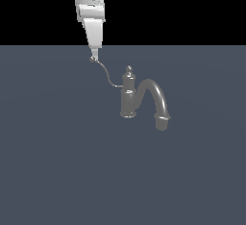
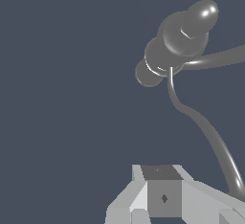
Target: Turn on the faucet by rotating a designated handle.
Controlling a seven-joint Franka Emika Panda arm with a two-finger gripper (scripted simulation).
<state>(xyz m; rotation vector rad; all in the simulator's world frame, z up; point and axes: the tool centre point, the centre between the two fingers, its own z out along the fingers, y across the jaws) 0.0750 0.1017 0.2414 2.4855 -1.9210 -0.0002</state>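
Exterior view: faucet [image 1: 129, 96] stands upright mid-counter [image 1: 53, 171]; gripper [image 1: 94, 56] tip meets the handle [image 1: 108, 75] ball end, toward the far edge. Jaws' state cannot be told

Tool [image 1: 94, 56] vertical, tip pointing down

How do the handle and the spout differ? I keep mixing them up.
The handle is a thin wire with a small ball tip; the spout is a thick arch with a flared end. The handle's tip rises to the gripper; the spout's end hangs down. Both are grey metal.
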